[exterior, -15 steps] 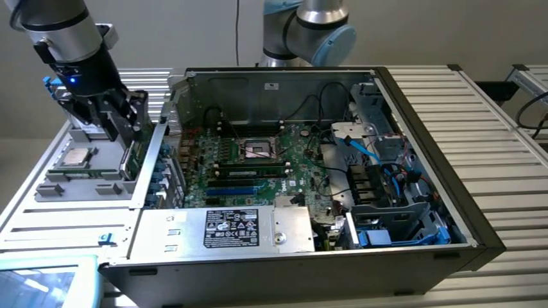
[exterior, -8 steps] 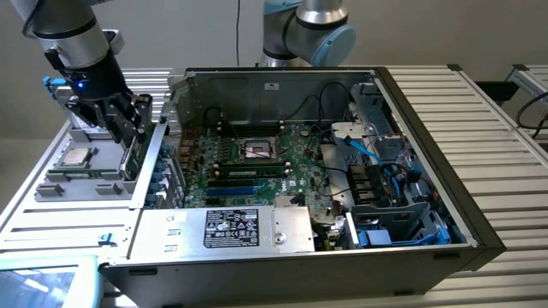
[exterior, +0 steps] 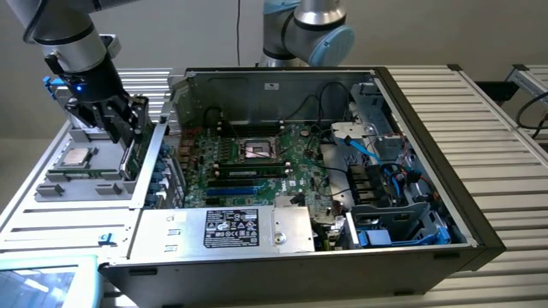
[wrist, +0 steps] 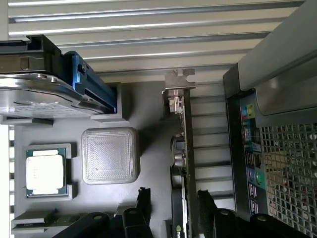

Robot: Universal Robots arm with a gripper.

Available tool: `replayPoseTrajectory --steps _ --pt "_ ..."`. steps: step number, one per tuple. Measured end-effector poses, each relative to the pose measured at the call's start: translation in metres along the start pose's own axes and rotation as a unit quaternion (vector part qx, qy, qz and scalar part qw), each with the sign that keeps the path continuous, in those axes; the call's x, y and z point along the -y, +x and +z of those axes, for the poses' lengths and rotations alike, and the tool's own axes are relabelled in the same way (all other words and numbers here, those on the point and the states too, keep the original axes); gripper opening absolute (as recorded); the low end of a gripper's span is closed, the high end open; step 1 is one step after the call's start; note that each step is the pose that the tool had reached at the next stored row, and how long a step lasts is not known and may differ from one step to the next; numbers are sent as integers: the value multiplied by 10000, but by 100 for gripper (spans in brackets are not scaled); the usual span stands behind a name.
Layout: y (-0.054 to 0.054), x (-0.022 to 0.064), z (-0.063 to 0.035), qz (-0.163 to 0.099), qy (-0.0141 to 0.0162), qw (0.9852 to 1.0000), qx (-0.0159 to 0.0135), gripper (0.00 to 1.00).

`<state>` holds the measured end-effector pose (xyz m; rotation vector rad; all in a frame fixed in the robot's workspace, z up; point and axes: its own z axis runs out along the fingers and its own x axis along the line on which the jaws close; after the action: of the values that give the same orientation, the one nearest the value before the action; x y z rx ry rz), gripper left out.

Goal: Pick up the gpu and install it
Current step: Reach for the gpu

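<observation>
Exterior view: gripper hangs spread wide over the gray parts tray at the exterior view's left, just outside the PC case. The gpu stands on edge under it.

Wrist view: the 2 fingers straddle the gpu, not pinching yet. The card looks nearer 1 finger, so I'd centre first, then squeeze flat on both faces.
</observation>
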<state>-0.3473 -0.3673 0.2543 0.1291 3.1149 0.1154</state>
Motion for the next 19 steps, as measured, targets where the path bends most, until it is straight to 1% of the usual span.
replayPoseTrajectory --steps 3,4,7,8,10,15,19 --pt "0 9 7 0 -1 10000 -1 51" --pt "-1 29 17 0 -9 10000 -1 51" --pt "-15 98 64 1 -45 10000 -4 51" --pt "-30 109 77 1 -64 10000 -5 51" --pt "-67 111 96 2 -90 10000 -9 51" --pt "-69 111 105 3 -128 9999 -11 51" --pt "-68 115 156 4 -156 9999 -14 51"
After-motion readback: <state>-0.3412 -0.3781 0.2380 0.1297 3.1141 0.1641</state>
